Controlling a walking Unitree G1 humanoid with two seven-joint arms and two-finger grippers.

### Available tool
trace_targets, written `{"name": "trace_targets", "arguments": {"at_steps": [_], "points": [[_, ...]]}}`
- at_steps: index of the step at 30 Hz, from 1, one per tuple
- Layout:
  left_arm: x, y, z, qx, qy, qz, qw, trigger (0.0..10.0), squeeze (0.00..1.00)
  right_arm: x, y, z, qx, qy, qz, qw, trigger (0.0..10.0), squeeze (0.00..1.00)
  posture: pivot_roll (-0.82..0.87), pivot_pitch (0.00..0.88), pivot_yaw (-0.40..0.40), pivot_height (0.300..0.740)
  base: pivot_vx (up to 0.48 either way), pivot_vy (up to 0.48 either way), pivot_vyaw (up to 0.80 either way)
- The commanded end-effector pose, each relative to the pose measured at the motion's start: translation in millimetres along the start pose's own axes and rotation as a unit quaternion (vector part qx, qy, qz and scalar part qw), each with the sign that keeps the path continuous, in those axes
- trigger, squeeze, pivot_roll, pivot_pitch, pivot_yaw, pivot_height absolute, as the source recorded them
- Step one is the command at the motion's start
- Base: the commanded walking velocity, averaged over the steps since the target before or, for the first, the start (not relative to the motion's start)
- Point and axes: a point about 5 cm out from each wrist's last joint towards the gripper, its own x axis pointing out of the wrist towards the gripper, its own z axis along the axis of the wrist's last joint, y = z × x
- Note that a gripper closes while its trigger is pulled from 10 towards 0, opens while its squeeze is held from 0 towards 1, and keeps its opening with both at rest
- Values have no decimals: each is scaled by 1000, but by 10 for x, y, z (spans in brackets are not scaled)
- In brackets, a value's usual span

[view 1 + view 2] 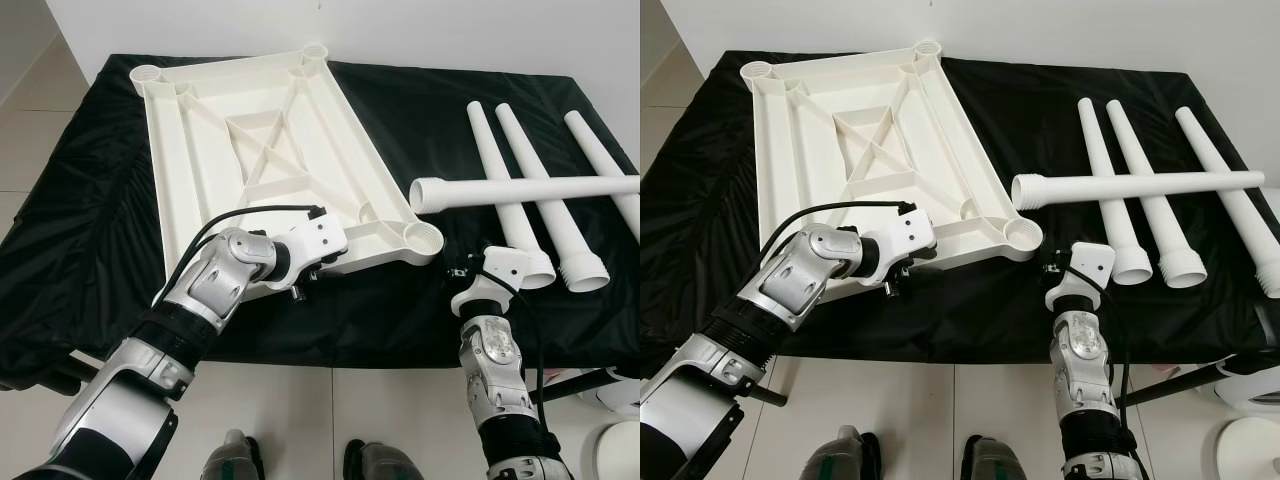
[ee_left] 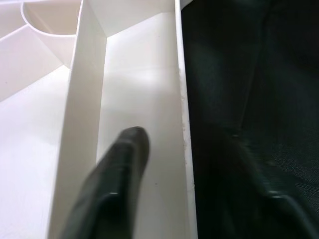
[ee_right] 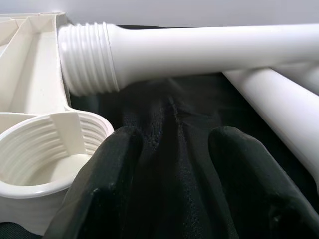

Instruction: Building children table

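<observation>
While straddling the near rim of the upturned tabletop (image 1: 250, 150), left gripper (image 2: 194, 164) open, unclamped. Right gripper (image 3: 172, 184) open, empty, beside the corner socket (image 3: 47, 154). Beyond, threaded leg (image 1: 530, 190): probably light, stiff, slick; best gripped mid-shaft.

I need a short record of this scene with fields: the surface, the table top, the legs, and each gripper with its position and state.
surface: black cloth-covered table
table top: white ribbed plastic table top, lying underside up, no leg screwed in
legs: four white tapered plastic legs; three side by side, the fourth lying across them
socket: threaded corner socket beside the crossing leg's threaded end
left gripper: left gripper open, fingers straddling the table top's near rim
right gripper: right gripper open, over the cloth, holding nothing
</observation>
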Motion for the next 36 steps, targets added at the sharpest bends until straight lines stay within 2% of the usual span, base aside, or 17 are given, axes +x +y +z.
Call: {"name": "trace_targets", "arguments": {"at_steps": [1,8,9,11,14,15,16,21,24,27,30,34,36], "points": [[-7,9,-57,-1,11,18,1000,10000,1000,-24,-10,-32,12,9,8,1000,10000,0,-14,75,7,740,0,0,0],[-35,17,14,-1,-4,17,1000,10000,1000,-20,11,-8,38,5,29,999,10000,0,-17,72,7,740,0,0,0],[-73,36,93,-4,-21,15,1000,10000,0,-1,22,23,45,0,39,998,10000,0,-14,75,5,740,0,0,0],[-73,36,93,-4,-21,15,1000,10000,0,-1,22,23,45,0,39,998,10000,0,-14,75,5,740,0,0,0],[-222,55,341,-5,-88,-12,996,10000,0,81,25,101,51,-10,55,997,10000,0,-9,78,-1,740,0,0,0],[-222,55,341,-5,-88,-12,996,10000,0,81,25,101,51,-10,55,997,10000,0,-9,78,-1,740,0,0,0],[-291,57,451,-9,-128,-27,991,10000,0,141,11,140,49,-15,58,997,10000,0,-3,82,-6,740,0,0,0],[-338,99,529,-27,-159,-25,987,10000,0,213,-5,190,40,-23,62,997,10000,0,-2,86,-10,740,0,0,0],[-398,274,609,-64,-196,14,979,10000,0,372,-11,319,41,-39,68,996,10000,0,3,92,-20,740,0,0,0],[-395,397,599,-83,-202,52,974,10000,0,461,-8,379,40,-43,66,996,10000,0,2,101,-28,740,0,0,0],[-394,424,595,-91,-204,62,973,10000,0,484,-8,392,40,-42,65,996,10000,0,2,101,-28,740,0,0,0],[-362,501,553,-122,-212,107,964,10000,0,567,-28,390,33,-21,43,998,10000,0,-5,115,-35,740,0,0,0],[-362,501,553,-122,-212,107,964,10000,0,567,-28,390,33,-21,43,998,10000,0,-5,115,-35,740,0,0,0]]}}
